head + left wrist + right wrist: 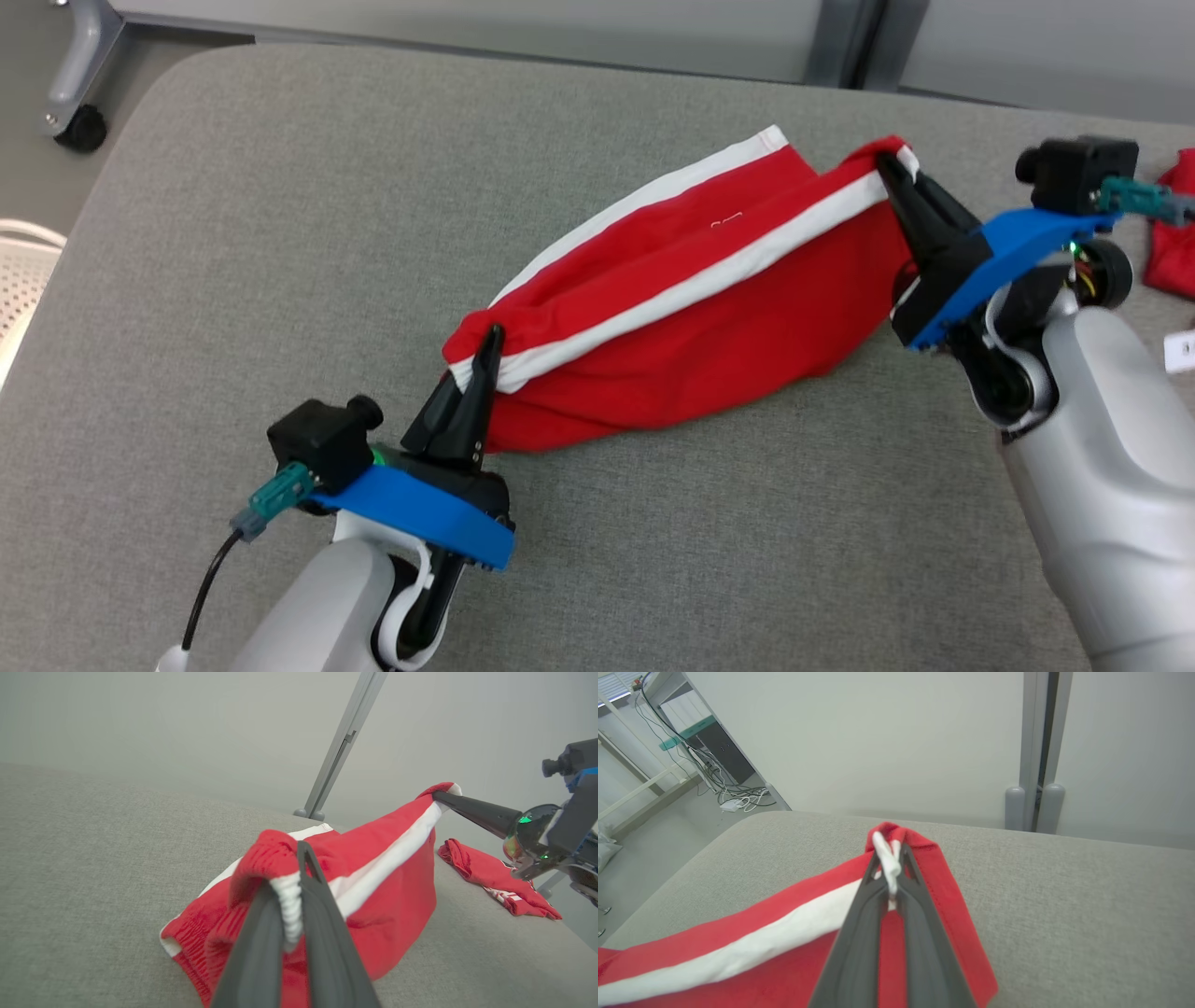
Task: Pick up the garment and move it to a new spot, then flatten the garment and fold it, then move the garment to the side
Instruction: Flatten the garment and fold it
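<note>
Garment [709,327]: red knit cloth, matt and soft, creased, with smooth white cloth stripes [691,280] and a ribbed, gathered waistband [191,947]; second cloth [495,877] is the same matt red knit. Counter [280,280]: grey woven fabric cover, matt, with a coarse, even grain. Left end effector [490,338] and right end effector [885,163] alike: fingers [327,933] dark matt plastic with moulded ridges, mounts [420,509] smooth blue plastic, camera housings [322,439] black matt plastic, forearm [1111,467] a pale grey shell with soft satin gloss; post [343,742] looks like smooth grey painted metal.
</note>
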Available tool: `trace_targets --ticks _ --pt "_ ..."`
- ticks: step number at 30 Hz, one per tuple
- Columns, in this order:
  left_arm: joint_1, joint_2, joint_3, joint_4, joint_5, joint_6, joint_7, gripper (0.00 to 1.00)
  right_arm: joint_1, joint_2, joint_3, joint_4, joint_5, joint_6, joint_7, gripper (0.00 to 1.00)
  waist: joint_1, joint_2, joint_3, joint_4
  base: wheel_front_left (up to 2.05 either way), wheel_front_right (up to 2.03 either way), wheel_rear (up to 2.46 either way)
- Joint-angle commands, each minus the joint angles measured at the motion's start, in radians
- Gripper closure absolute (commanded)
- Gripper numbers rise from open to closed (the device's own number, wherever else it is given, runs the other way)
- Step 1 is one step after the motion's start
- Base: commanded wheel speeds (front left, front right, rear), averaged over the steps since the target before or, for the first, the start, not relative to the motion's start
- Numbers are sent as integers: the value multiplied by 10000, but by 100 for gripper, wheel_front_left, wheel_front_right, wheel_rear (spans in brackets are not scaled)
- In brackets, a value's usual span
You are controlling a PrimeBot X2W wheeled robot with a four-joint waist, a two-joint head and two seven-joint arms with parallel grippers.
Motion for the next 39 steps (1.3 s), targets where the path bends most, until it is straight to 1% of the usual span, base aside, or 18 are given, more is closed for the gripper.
trace_targets --ticks 1,5,8,11,14,15,16,17,18,23,29,34,39 --pt "-336 -74 58 111 -126 -94 -40 100 -513 44 34 401 -91 1 -71 100 -2 -2 449 357 0 0 0" --pt "-1044 -297 -112 411 -246 -88 -40 100 -2115 205 265 2087 -412 3 -236 100 -2 -2 926 599 0 0 0" --pt "-1388 -430 -111 661 -321 -61 -40 100 -3028 352 460 3244 -597 1 -406 100 -2 -2 1219 689 0 0 0" --pt "-1649 -571 -17 772 -294 -60 -41 100 -3767 449 559 4213 -698 1 -755 100 -2 -2 1419 765 0 0 0" --pt "-1739 -653 -74 914 -246 -61 -40 100 -4184 516 633 5157 -801 1 -1004 100 -2 -2 1490 822 0 0 0" --pt "-1759 -677 -132 964 -219 -61 -40 95 -4297 539 679 5397 -822 1 -1114 100 -2 -2 1496 838 0 0 0" --pt "-1784 -689 -161 979 -144 -61 -41 45 -4392 567 723 5598 -828 1 -1244 82 -2 -2 1489 849 0 0 0" --pt "-1793 -713 -177 1004 -124 -61 -40 2 -4448 599 773 5732 -792 1 -1384 50 -2 -2 1471 855 0 0 0" --pt "-1785 -718 -174 1004 -52 -61 -41 0 -4458 628 834 5887 -738 1 -1506 0 -2 -2 1434 850 0 0 0" --pt "-1346 -610 118 948 701 -60 -40 0 -4127 493 1357 6246 -511 1 -1995 0 -2 -2 1092 797 0 0 0" --pt "-431 -389 639 596 1507 -61 -40 0 -3501 87 2076 6206 -18 1 -2203 0 -2 -2 648 731 0 0 0" --pt "562 -292 1582 -39 2087 -58 -41 0 -2882 -419 2635 6152 428 1 -2213 0 -2 -2 399 861 0 0 0" --pt "1332 -515 2901 -888 2686 183 -40 0 -2548 -786 3013 6292 697 1 -2236 0 -2 -2 351 1060 0 0 0"
